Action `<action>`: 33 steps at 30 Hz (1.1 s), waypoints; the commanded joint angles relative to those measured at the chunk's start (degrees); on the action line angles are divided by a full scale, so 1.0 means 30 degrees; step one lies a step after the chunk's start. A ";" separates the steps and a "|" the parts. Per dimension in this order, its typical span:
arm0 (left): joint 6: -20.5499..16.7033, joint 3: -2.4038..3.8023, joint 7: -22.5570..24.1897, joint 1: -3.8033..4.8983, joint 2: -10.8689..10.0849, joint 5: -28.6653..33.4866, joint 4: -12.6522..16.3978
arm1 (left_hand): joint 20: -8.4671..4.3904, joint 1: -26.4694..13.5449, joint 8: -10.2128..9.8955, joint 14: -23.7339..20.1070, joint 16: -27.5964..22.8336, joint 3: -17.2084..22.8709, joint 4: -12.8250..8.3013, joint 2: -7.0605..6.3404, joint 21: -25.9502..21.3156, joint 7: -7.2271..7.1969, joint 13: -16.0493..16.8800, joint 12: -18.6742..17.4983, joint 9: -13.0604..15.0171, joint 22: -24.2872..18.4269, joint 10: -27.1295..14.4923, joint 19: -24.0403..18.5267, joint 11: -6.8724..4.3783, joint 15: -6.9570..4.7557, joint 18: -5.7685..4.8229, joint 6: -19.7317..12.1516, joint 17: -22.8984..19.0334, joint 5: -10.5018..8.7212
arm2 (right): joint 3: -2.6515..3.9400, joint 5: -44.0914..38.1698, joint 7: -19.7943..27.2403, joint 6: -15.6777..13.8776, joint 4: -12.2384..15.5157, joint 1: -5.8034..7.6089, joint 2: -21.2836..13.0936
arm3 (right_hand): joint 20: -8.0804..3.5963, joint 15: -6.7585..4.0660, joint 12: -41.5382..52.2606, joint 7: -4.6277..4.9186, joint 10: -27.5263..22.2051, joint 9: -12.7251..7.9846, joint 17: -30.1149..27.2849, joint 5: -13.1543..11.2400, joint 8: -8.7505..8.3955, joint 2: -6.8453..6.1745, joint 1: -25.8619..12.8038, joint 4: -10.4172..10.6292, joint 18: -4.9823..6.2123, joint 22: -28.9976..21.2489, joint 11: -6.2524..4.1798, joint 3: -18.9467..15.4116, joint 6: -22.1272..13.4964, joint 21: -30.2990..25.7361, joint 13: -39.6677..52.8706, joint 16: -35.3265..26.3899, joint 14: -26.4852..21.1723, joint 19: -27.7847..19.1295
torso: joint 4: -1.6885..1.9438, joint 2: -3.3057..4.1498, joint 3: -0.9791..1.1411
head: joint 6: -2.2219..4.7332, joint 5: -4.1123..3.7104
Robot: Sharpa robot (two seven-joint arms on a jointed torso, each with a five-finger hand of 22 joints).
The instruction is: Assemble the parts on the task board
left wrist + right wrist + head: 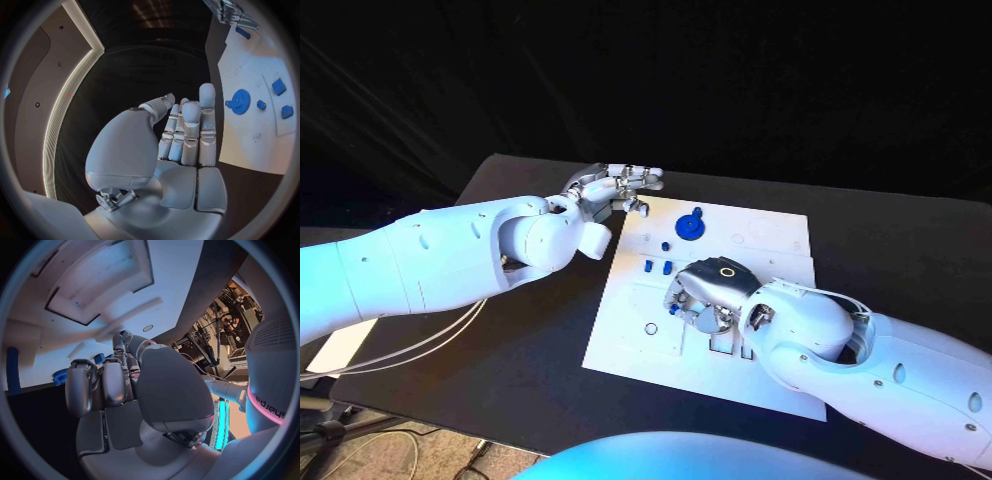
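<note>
Placing a small blue part looks like the step in hand. Nearest, the right robot hand (704, 297) hovers low over the middle of the task board (632, 345), fingers curled beside small blue parts (658, 267); it seems to pinch one. Its own wrist view adds recessed pockets (100, 285) in the plate. Farther off, the blue gear (689, 225) lies flat near the board's far edge. Beyond it, the left robot hand (617, 187) hangs over the surface (516, 380), fingers straight, close together, holding nothing. Next move likely needs precise seating.
</note>
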 commanded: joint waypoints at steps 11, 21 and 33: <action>0.0455 0.0012 0.0003 0.0005 0.0002 -0.0142 0.0074 | 0.0128 -0.0131 0.0012 -0.0137 -0.0087 -0.0162 -0.0022 0.0103 -0.0121 0.0001 -0.0014 0.0112 -0.0023 -0.0026 -0.0193 -0.0076 -0.0002 0.0004 0.0209 -0.0160 -0.0059 0.0106 | -0.0180 -0.0303 -0.1062 0.0164 -0.0316 -0.0060 0.0103 | 0.0881 0.1048 0.0043 0.0826 -0.4079 -0.0876 -0.1234 0.0278 -0.0096 -0.0946 -0.1637 0.0212 0.0199 -0.0906 0.1007 -0.1007 -0.3143 -0.1275 -0.0653 -0.0750 0.0395 -0.1400 | 0.0005 -0.0019 -0.0010 | 0.0017 0.0016; 0.0489 0.0011 -0.0083 0.0006 -0.0076 -0.0275 0.0076 | 0.0136 -0.0136 0.0014 -0.0158 -0.0090 -0.0199 -0.0028 0.0105 -0.0139 0.0016 -0.0017 0.0133 -0.0024 -0.0038 -0.0248 -0.0078 0.0014 0.0014 0.0208 -0.0201 -0.0093 0.0101 | -0.0166 -0.0051 -0.1151 -0.1468 0.0291 -0.0051 -0.0531 | 0.1009 0.1032 0.0363 0.0989 -0.4260 -0.0988 -0.2048 0.0631 0.0006 -0.0813 -0.1584 0.0145 0.0355 -0.1542 0.1056 -0.1316 -0.3125 -0.1776 -0.0594 -0.1326 0.0177 -0.1822 | 0.0011 -0.0002 0.0019 | 0.0098 -0.0122; 0.0445 0.0007 -0.0116 0.0004 -0.0222 -0.0387 0.0100 | 0.0145 -0.0125 0.0015 -0.0180 -0.0094 -0.0230 -0.0043 0.0111 -0.0158 0.0029 -0.0022 0.0154 -0.0025 -0.0052 -0.0312 -0.0079 0.0027 0.0025 0.0207 -0.0250 -0.0133 0.0101 | 0.0260 0.0776 -0.1742 -0.0820 0.1879 0.1219 -0.3538 | 0.0762 0.0729 0.0722 0.0526 -0.4274 -0.1264 -0.2141 -0.0055 -0.0092 -0.1103 -0.2076 0.0445 0.0413 -0.1787 0.0697 -0.2133 -0.3507 -0.2028 -0.0633 -0.1347 0.0250 -0.1883 | -0.0080 -0.0014 -0.0006 | 0.0370 -0.0490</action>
